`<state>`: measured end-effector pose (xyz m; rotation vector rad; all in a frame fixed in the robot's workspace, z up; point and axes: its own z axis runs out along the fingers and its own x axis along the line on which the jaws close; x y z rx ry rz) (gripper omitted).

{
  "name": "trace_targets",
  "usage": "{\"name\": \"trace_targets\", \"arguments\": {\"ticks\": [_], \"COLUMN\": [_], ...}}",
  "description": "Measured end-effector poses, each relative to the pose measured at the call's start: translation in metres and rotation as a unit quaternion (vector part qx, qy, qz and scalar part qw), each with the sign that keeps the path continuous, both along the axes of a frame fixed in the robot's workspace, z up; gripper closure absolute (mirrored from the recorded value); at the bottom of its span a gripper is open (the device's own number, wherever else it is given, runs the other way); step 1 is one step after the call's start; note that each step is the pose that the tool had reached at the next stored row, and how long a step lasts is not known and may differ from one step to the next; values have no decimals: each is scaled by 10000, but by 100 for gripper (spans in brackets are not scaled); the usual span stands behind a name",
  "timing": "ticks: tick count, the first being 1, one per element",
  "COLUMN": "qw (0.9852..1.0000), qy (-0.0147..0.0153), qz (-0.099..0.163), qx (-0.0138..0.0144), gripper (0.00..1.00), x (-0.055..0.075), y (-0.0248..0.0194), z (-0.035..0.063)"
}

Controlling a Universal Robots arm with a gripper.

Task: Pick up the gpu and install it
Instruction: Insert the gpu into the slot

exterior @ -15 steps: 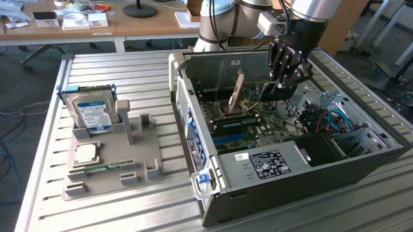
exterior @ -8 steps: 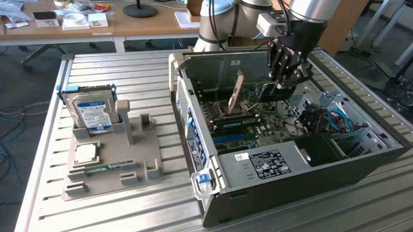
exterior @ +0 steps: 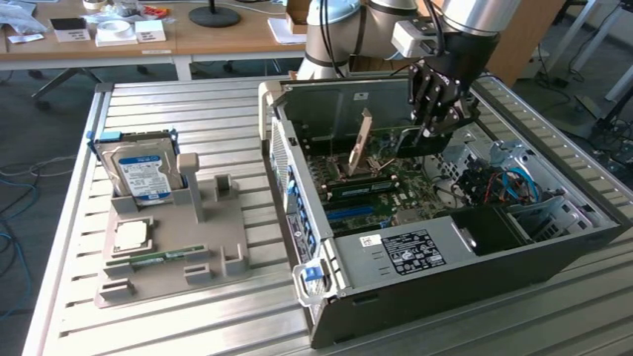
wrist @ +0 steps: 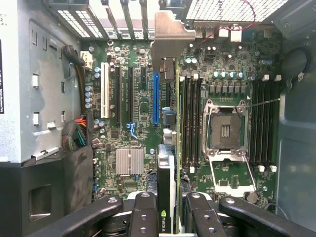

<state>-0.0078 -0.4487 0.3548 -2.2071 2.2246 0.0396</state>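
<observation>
Gripper [wrist: 170, 216] clamped on the gpu [wrist: 168, 187], edge-on over the motherboard [wrist: 129, 106]. Its long axis parallels the blue slot [wrist: 156, 98] just beside it, bracket [wrist: 170, 32] toward the case's vented wall [wrist: 79, 19].

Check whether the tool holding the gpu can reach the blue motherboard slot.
Probably yes: the tool grips the gpu above the open case, and nothing stands over the blue slot.

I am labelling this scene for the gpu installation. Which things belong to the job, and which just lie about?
Job: gpu, held by the gripper; open computer case; motherboard.
Lying about: hard drive, memory stick, processor chip, all on the grey holder.
</observation>
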Motion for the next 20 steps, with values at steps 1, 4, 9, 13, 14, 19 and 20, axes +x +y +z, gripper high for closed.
{"name": "trace_targets", "arguments": {"ticks": [1,4,9,13,14,19,20], "qw": [10000,10000,10000,10000,10000,10000,10000], "qy": [-1,0,0,1,0,-5,-5], "qz": [0,1,0,0,0,0,0], "qx": [1,0,0,-1,-1,0,-1], "gripper": [73,73,73,73,73,73,73], "x": [0,0,-5,-6,-6,-13,-14], "y": [0,0,0,0,0,0,0], "z": [-4,-22,-71,-82,-82,-100,-101]}}
